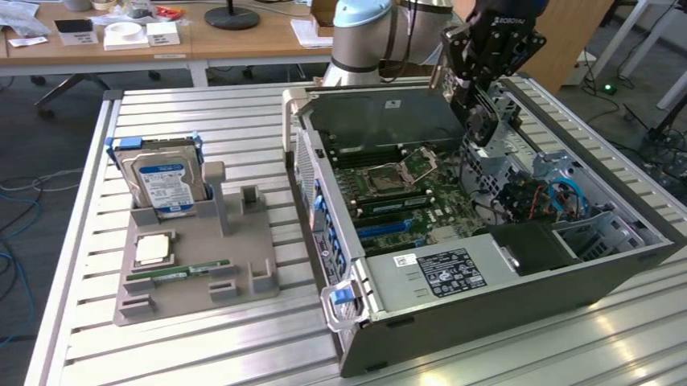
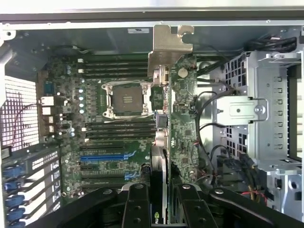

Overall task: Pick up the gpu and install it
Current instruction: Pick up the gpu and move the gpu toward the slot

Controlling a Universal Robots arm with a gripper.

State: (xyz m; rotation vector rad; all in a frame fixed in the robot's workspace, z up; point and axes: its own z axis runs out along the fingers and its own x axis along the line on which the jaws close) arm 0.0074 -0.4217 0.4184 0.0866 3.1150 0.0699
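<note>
— So, what are the fingers [image 2: 137, 209] of the gripper [image 2: 164, 203] doing?

— Pinching the graphics card [image 2: 183, 118] by one end, one finger on each face. It hangs in the upper right of the exterior view, over the open computer case [image 1: 483, 322].

— Which way does it run?

— Lengthwise away from the fingers, out to its metal bracket [image 2: 166, 47], apparently clear of the motherboard [image 2: 114, 180] beyond.

— And the slot?

— The blue slot [image 2: 104, 156] lies farther off, below the gripper and toward the exterior view's left. It seems to run across the card's line.
</note>
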